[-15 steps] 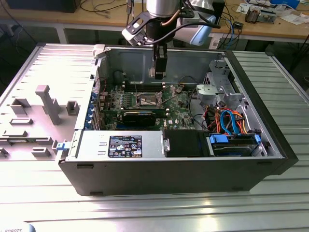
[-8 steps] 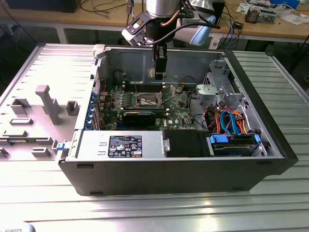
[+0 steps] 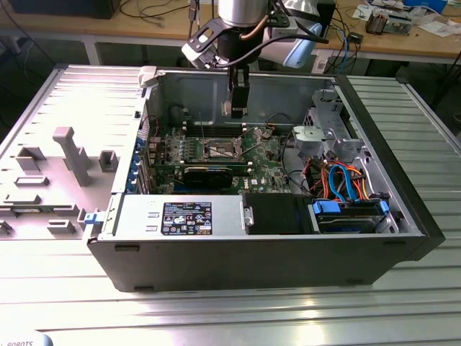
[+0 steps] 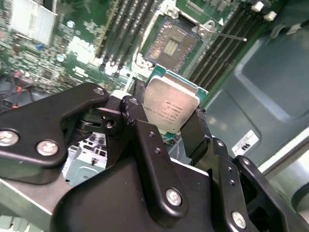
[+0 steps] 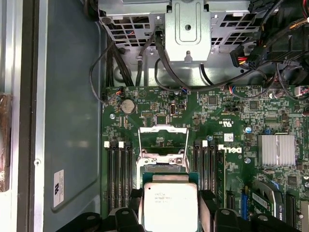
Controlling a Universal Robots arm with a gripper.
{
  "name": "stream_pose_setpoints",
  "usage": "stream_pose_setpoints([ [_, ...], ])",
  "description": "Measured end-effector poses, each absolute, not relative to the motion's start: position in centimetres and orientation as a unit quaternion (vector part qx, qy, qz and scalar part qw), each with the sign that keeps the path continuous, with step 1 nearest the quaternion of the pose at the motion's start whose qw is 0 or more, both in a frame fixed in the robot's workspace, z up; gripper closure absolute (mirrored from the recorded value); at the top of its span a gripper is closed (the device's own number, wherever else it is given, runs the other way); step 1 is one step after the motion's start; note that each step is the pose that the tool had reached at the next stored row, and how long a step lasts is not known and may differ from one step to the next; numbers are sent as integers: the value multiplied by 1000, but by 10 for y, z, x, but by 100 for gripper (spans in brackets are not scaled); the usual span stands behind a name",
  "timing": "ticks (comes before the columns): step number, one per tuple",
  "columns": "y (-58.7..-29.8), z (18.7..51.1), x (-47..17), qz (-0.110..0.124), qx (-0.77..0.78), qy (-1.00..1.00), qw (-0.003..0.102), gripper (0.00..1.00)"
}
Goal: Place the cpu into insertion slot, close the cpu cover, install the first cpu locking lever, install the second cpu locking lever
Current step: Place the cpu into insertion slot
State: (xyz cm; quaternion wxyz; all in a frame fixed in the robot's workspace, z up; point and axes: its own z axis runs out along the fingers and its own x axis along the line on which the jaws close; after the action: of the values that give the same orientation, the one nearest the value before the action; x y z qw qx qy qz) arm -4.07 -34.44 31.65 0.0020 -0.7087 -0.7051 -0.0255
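Silver-topped cpu (image 4: 171, 104) pinched by its edges between black fingers (image 4: 195, 135), lid up, held above bare insertion slot (image 4: 171, 43), probably for level seating; cpu cover (image 5: 163, 140) swung open.

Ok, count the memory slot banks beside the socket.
2: one bank on one side of the socket, another bank on the other; the gripper holding the cpu covers their near ends.

cpu (image 4: 171, 104) top – dull silver metal, claw (image 4: 165, 126) matt black, circuit board (image 5: 203, 111) glossy green, table (image 3: 216, 310) – ribbed metal
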Motion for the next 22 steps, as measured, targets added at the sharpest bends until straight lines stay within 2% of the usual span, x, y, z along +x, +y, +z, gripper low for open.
stream_pose_setpoints([
  [1, -344, 315, -41, -28, -709, -705, 5, 46],
  [9, -344, 299, -44, -29, -689, -724, 6, 46],
  [22, -344, 299, -45, -29, -689, -724, 6, 46],
])
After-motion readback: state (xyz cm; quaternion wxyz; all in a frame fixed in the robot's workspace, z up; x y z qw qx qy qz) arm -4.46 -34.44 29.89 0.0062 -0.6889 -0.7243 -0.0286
